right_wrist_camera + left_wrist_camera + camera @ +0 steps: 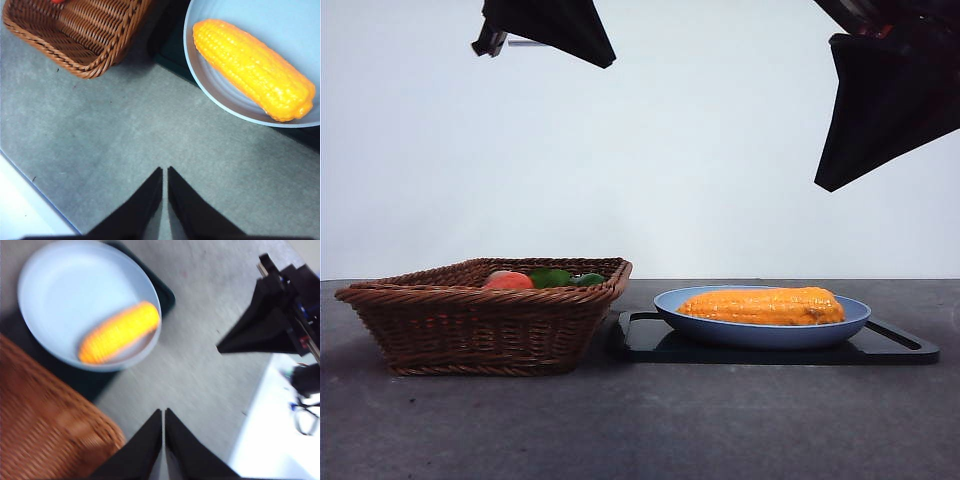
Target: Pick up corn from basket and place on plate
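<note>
The orange-yellow corn (765, 305) lies flat in the blue plate (850, 318), alone and touched by nothing; the left wrist view, which is blurred, shows the corn (119, 332) on the plate (60, 285) too. Left of the plate stands the brown wicker basket (470, 320). My left gripper (164, 411) is shut and empty, high over the basket side (605, 58). Equally shut and empty, my right gripper (165, 168) hangs high, up and to the right of the plate (825, 180), over bare table near the corn (252, 67).
A flat black tray (900, 350) lies under the plate. A reddish round fruit (508, 281) and green items (560, 277) stay in the basket. The grey table (640, 430) runs in front of both. The right gripper also shows in the left wrist view (265, 325).
</note>
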{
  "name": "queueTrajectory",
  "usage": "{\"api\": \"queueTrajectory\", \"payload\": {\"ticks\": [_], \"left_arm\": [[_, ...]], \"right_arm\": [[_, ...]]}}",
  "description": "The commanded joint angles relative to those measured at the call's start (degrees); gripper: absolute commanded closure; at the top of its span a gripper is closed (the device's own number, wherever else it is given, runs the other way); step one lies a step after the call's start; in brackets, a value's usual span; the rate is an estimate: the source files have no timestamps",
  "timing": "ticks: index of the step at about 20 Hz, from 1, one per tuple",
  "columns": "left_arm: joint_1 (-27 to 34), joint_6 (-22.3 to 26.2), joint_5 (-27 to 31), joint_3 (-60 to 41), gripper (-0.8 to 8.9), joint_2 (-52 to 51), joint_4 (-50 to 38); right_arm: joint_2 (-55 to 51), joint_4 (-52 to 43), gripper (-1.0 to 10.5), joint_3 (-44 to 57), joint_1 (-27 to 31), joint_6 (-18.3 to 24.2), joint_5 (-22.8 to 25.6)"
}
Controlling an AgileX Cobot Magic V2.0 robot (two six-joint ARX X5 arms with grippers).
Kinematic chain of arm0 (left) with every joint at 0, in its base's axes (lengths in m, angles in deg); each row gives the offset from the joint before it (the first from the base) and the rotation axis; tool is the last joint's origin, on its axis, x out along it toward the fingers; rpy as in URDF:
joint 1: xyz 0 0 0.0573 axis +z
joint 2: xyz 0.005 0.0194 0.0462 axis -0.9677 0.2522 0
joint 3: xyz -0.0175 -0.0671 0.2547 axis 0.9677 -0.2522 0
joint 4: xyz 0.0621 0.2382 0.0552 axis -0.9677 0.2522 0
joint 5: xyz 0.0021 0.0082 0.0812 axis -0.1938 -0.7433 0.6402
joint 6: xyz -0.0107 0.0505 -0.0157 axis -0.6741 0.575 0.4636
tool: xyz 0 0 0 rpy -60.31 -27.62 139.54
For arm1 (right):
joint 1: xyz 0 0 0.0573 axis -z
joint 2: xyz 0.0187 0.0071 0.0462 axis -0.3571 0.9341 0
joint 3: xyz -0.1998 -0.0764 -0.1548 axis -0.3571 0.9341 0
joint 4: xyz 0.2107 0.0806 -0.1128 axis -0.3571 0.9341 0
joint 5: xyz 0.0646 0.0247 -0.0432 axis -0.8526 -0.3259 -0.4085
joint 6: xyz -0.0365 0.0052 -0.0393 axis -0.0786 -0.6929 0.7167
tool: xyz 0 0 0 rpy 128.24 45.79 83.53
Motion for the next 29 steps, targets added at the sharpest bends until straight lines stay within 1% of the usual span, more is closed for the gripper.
{"api": "queueTrajectory", "payload": {"ticks": [1,2,3,4,7,9,11,15,17,20,22,26,29], "left_arm": [[0.9,2.0,0.3,1.5,8.06,0.0,-1.6],[1.5,1.6,0.3,1.5,8.06,-0.2,-1.4],[2.1,5.4,0.9,1.4,8.06,-0.9,-1.6],[3.0,7.6,0.9,1.1,8.06,-2.1,-3.1],[8.0,7.7,0.9,-2.1,8.06,-8.2,-13.4],[12.3,7.7,0.9,-6.9,8.06,-13.7,-21.2],[17.0,6.7,0.9,-13.9,8.06,-19.9,-28.5],[26.7,3.3,1.0,-32.5,8.06,-34.2,-42.2],[30.4,1.8,3.8,-41.7,8.06,-41.1,-47.0],[32.8,1.3,12.6,-53.7,8.06,-50.9,-49.8],[33.4,1.2,16.2,-60.0,8.06,-56.5,-50.2],[33.7,1.0,18.0,-71.2,8.06,-68.0,-50.9],[33.7,1.0,18.1,-77.8,8.06,-74.7,-50.8]], "right_arm": [[0.4,-0.5,9.4,-0.5,-0.2,-0.4,0.0],[0.4,-0.5,9.4,-0.5,-0.2,-0.4,0.0],[0.4,-0.5,9.4,-0.5,-0.2,-0.4,0.0],[0.4,-0.5,9.4,-0.5,-0.2,-0.4,0.0],[0.4,-0.5,9.4,-0.5,-0.2,-0.4,0.0],[0.4,-0.5,9.4,-0.5,-0.2,-0.4,0.0],[0.4,-0.5,9.4,-0.5,-0.2,-0.4,0.0],[0.4,-0.5,9.4,-0.5,-0.2,-0.4,0.0],[0.4,-0.5,9.4,-0.5,-0.2,-0.4,0.0],[0.4,-0.5,9.4,-0.5,-0.2,-0.4,0.0],[0.4,-0.5,9.4,-0.5,-0.2,-0.4,0.0],[0.4,-0.5,9.4,-0.5,-0.2,-0.4,0.0],[0.4,-0.5,9.4,-0.5,-0.2,-0.4,0.0]]}}
